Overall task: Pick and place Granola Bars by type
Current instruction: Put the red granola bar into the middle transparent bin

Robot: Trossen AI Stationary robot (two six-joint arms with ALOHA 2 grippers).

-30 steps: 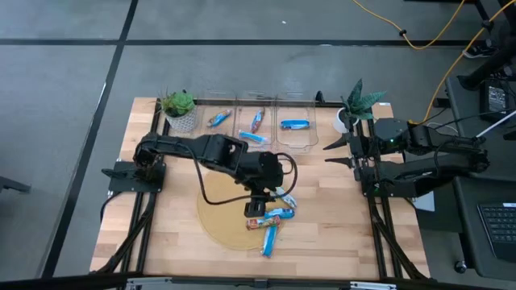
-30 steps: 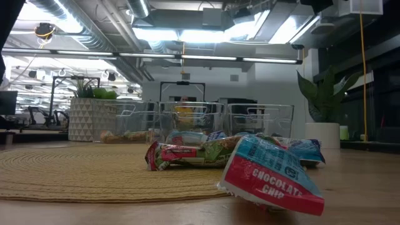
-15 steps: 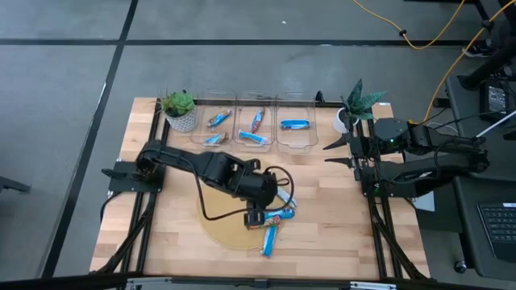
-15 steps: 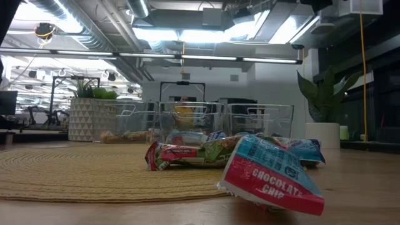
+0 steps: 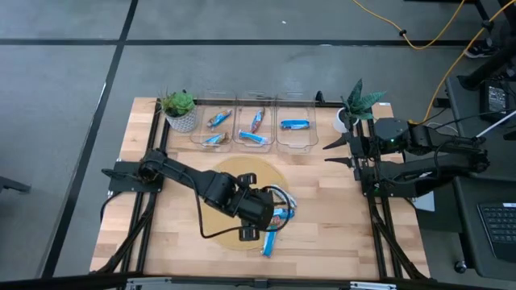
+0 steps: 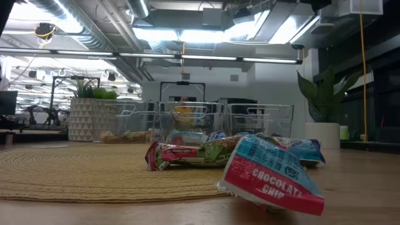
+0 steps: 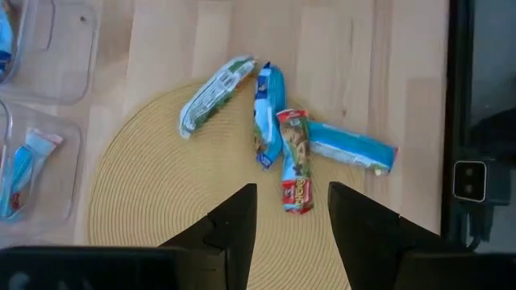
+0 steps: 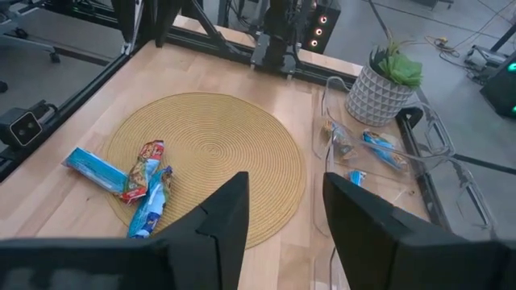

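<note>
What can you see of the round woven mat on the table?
The round woven mat is tan, coiled in rings like straw, and lies flat on the wooden table, in front of the clear bins. Several granola bars lie on one side of it, one overhanging its edge. The left pincer hovers above it, open.

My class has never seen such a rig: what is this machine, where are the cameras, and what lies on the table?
It is a robot: two dark arms at a table. One picture looks straight down, one looks across at table height, and each wrist carries a camera. Four wrapped granola bars lie at the edge of a round woven mat; others lie in clear bins at the back. The left end effector hangs open above the loose bars, holding nothing. The right end effector waits open at the table's right side.
</note>
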